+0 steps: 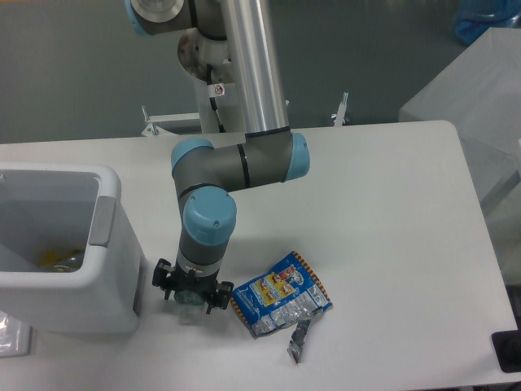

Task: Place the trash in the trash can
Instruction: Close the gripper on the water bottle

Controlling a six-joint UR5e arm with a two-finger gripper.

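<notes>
The gripper (191,300) points straight down over the bottle (189,307), which sits directly beneath it beside the bin (110,244); I cannot tell if the jaws grip it.

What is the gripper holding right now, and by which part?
Cannot tell. The gripper is down over the small clear bottle beside the trash can, with its fingers on either side, but whether they grip it is unclear.

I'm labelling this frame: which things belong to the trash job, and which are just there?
Job:
- bottle, under the gripper
- foil snack bag
- foil scrap
- trash can

Just there:
- black object at the table's right edge
- blue item, top right
</notes>
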